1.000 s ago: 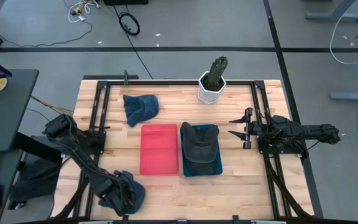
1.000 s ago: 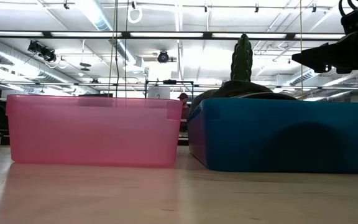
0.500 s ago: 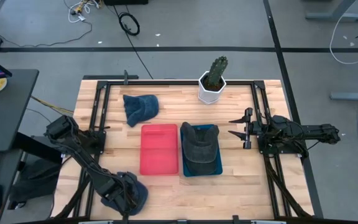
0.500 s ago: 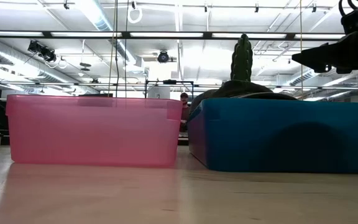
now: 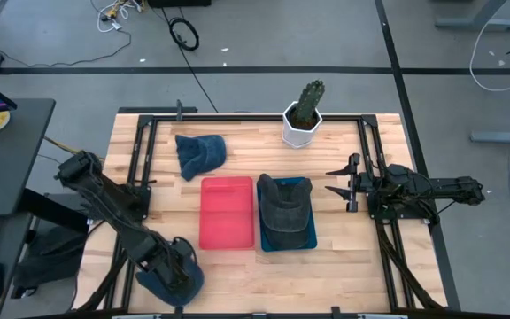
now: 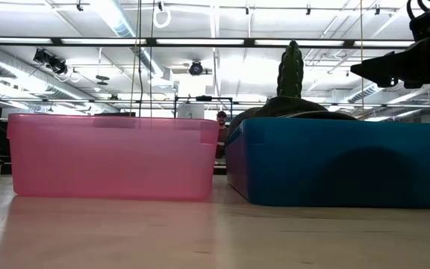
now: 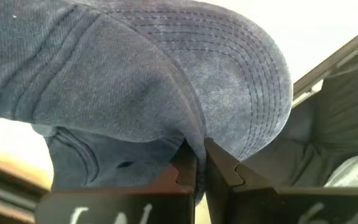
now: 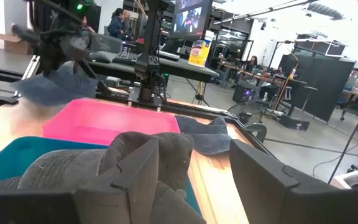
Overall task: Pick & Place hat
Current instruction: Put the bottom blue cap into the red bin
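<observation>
My left hand (image 7: pixel 199 163) is pinched shut on the blue cap (image 5: pixel 173 270) at the lower left of the high view, gripping a fold of soft, light cloth that droops. My right hand (image 5: pixel 336 180) waits open, right of the blue bin (image 5: pixel 306 241).

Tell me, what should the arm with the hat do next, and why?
Probably swing toward the pink bin. The left gripper is shut on a blue hat at the table's near left corner; the pink bin looks empty, while the blue bin already holds a hat. The right gripper waits open.
</observation>
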Robot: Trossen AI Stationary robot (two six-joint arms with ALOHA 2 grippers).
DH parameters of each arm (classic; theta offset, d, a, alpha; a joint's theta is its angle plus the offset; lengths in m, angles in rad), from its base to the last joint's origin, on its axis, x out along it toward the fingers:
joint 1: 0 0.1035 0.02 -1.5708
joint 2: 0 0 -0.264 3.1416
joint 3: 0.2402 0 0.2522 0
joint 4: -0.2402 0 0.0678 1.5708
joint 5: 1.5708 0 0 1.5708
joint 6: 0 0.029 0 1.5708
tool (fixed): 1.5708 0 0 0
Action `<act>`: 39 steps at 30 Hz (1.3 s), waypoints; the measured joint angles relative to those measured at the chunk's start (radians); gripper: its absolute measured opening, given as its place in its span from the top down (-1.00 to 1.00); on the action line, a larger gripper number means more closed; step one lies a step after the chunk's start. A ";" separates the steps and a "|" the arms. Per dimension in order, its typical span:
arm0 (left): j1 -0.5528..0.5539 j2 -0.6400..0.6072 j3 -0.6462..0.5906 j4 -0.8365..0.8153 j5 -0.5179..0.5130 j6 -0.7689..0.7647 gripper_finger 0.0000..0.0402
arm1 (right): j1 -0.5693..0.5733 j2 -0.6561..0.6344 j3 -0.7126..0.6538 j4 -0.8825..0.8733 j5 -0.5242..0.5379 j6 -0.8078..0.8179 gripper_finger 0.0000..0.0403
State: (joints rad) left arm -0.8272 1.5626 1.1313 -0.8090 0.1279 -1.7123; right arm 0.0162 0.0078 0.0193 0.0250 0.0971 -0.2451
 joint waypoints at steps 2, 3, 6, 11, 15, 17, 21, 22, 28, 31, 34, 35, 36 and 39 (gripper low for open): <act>0.005 -0.042 0.000 -0.046 0.002 0.014 0.96 | 0.000 0.000 0.000 0.000 0.000 0.000 0.00; 0.009 -0.061 0.000 -0.070 0.004 0.026 0.96 | 0.000 0.000 0.000 0.000 0.000 0.000 0.00; 0.027 -0.122 0.000 -0.136 0.006 0.075 0.96 | 0.000 0.000 0.000 0.000 0.000 0.000 0.00; 0.094 -0.213 0.000 -0.238 0.004 0.196 0.96 | 0.000 0.000 0.000 0.000 0.000 0.000 0.00; 0.186 -0.246 0.022 -0.342 0.002 0.355 0.96 | 0.000 0.000 0.000 0.000 0.000 0.000 0.00; 0.236 -0.245 0.063 -0.409 0.000 0.460 0.96 | 0.000 0.000 0.000 0.000 0.000 0.000 0.00; 0.329 -0.219 0.166 -0.501 -0.046 0.643 0.96 | 0.000 0.000 0.000 0.000 0.000 0.000 0.00; 0.351 -0.210 0.194 -0.513 -0.071 0.686 0.96 | 0.000 0.000 0.000 0.000 0.000 0.000 0.00; 0.485 -0.114 0.332 -0.577 -0.152 0.935 0.96 | 0.000 0.000 0.000 0.000 0.000 0.000 0.00; 0.534 -0.038 0.379 -0.584 -0.175 1.057 0.96 | 0.000 0.000 0.000 0.000 0.000 0.000 0.00; 0.572 0.047 0.419 -0.585 -0.204 1.170 0.96 | 0.000 0.000 0.000 0.000 0.000 0.000 0.00; 0.581 0.074 0.434 -0.584 -0.219 1.200 0.96 | 0.000 0.000 0.000 0.000 0.000 0.000 0.00; 0.587 0.100 0.448 -0.582 -0.231 1.230 0.96 | 0.000 0.000 0.000 0.000 0.000 0.000 0.00; 0.596 0.171 0.493 -0.577 -0.252 1.314 0.96 | 0.000 0.000 0.000 0.000 0.000 0.000 0.00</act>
State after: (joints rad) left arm -0.2310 1.7335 1.6245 -1.3855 -0.1241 -0.3988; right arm 0.0162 0.0078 0.0193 0.0250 0.0967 -0.2451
